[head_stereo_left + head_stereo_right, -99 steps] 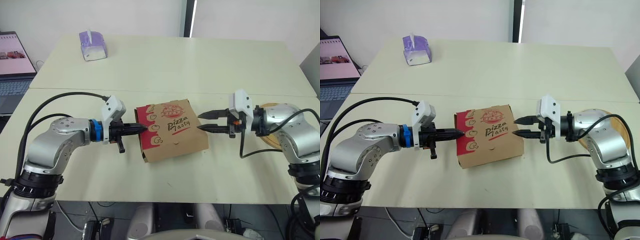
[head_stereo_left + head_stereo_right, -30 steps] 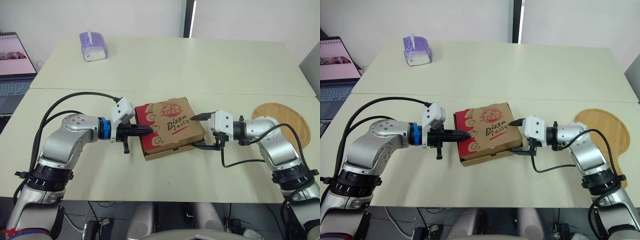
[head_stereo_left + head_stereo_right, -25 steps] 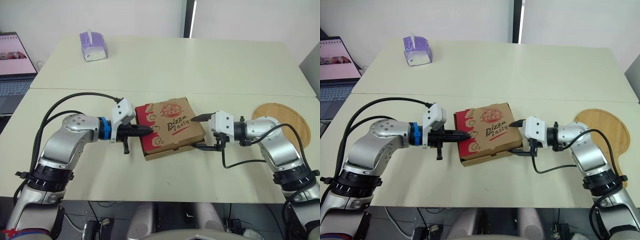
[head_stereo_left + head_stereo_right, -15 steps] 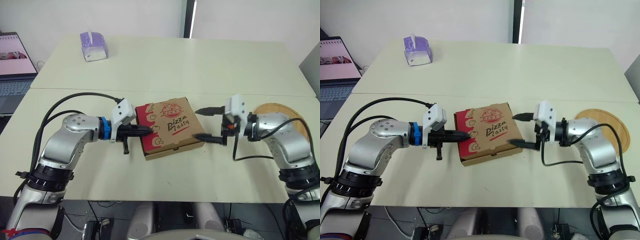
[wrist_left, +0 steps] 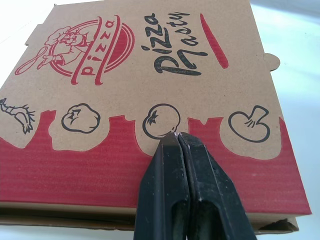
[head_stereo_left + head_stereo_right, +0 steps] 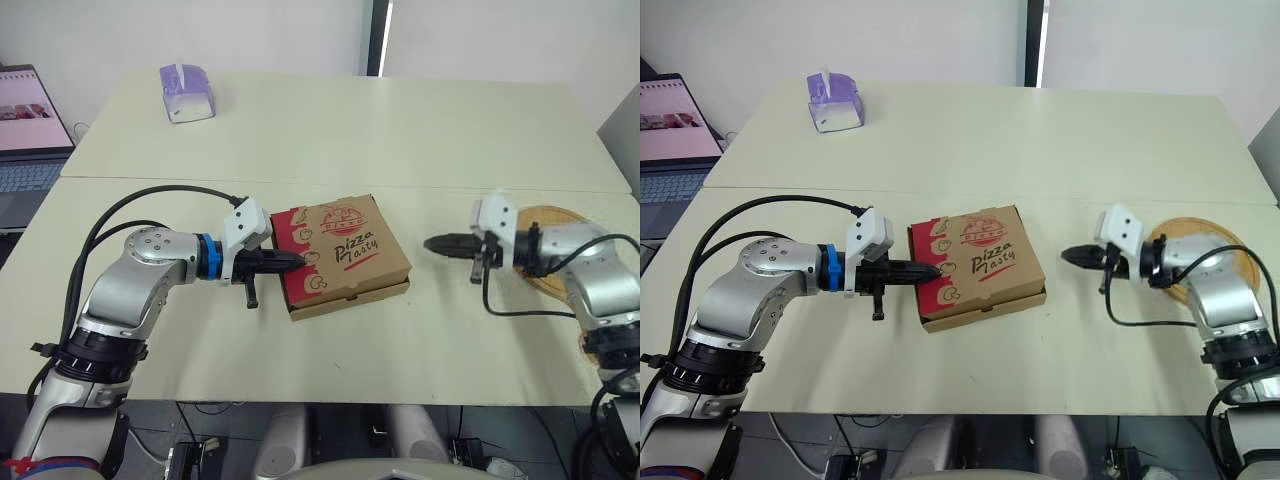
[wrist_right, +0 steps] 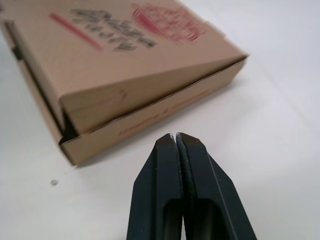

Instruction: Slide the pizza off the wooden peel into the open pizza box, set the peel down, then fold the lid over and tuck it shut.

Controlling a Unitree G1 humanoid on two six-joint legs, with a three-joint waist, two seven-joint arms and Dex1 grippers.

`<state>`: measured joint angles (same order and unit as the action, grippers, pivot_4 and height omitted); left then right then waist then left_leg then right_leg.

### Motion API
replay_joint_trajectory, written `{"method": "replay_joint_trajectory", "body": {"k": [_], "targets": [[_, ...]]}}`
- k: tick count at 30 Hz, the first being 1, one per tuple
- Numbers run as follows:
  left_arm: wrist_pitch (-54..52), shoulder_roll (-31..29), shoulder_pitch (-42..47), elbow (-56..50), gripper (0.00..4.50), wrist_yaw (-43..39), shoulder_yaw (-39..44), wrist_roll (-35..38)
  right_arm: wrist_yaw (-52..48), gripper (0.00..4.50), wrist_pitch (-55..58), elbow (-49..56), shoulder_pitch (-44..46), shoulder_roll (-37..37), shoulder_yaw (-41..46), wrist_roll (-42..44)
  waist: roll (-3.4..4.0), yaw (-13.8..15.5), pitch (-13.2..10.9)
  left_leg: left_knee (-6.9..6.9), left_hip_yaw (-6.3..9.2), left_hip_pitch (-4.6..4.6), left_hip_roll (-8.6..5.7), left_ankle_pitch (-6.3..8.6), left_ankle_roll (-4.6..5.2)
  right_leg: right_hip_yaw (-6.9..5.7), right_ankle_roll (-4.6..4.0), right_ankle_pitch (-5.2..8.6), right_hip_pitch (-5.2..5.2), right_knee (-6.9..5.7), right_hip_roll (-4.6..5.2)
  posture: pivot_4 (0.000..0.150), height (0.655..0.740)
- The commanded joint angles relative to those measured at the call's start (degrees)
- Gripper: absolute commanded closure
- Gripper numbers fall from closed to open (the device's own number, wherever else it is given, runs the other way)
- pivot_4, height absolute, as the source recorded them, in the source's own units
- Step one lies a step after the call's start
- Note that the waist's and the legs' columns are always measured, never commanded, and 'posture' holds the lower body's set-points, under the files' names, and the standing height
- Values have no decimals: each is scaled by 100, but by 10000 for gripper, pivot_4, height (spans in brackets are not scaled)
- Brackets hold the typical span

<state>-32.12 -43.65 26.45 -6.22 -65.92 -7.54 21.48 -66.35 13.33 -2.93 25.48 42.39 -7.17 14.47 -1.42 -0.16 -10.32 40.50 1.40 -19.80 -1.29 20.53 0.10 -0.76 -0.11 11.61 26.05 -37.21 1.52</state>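
Note:
The brown and red pizza box (image 6: 342, 252) lies in the middle of the near table with its lid down; the lid (image 7: 150, 92) stands slightly raised at the right front corner. My left gripper (image 6: 296, 258) is shut and its tips press on the red left part of the lid (image 5: 165, 165). My right gripper (image 6: 428, 243) is shut with nothing in it and hovers a short way to the right of the box, apart from it. The round wooden peel (image 6: 1220, 250) lies flat on the table at the far right, partly behind my right arm.
A purple tissue box (image 6: 185, 91) stands at the back left of the far table. A laptop (image 6: 25, 130) sits open off the left edge. A seam (image 6: 400, 185) runs between the two tables behind the box.
My right gripper has drawn back to the right from the box's right side and has gone from open to shut. The left gripper stays pressed on the lid.

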Motion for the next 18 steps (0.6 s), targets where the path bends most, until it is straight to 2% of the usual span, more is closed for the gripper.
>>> {"method": "replay_joint_trajectory", "body": {"k": [1, 12, 18], "targets": [[49, -51, 34, -61, 45000, -62, -5, -31, -48, 44730, -69, 380, -98, -142, -109, 43, 0, 2, 0, 1, 0, 0, 0, 0, 0, 1, 0, 0, 0, -1, 0, 1500, 7400], [83, -68, -11, -54, 45000, -102, 15, -71, -33, 44730, 357, 1012, -366, -230, -147, 215, 0, 5, 0, 9, 5, -3, -1, 0, 0, -1, 1, -1, -1, -1, 0, 1500, 7400], [133, -50, 10, -7, 45000, -130, -4, -116, -64, 44730, -281, 329, -24, 21, -1, -177, 0, 2, 0, 12, 3, -2, -1, 0, 0, 0, 2, -1, -2, -1, 0, 1500, 7400]]}}
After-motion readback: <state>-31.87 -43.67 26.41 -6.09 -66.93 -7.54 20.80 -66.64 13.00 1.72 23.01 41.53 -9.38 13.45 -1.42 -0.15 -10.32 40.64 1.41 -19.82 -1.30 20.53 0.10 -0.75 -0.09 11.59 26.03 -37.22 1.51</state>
